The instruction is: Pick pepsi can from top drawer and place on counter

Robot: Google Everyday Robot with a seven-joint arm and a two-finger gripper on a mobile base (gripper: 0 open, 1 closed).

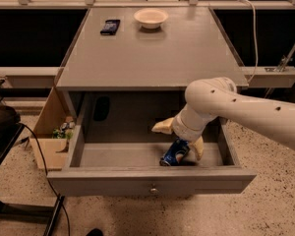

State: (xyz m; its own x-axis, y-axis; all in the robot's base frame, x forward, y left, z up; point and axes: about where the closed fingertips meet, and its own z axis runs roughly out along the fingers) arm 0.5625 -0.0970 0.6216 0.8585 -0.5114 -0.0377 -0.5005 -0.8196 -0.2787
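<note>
Pepsi can [173, 154] lying in top drawer [113, 183], toward 5 o'clock of its floor; gripper [181, 140] hanging just at the can's 12 o'clock. On counter [152, 58], bowl [151, 17] sitting at 12 o'clock, phone [110, 26] lying at 11.

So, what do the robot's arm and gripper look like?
The arm is a thick, smooth white tube with rounded joints and small dark dots along it. The gripper, down in the drawer near the can, has two pale yellowish fingers. No cables show on it.
</note>
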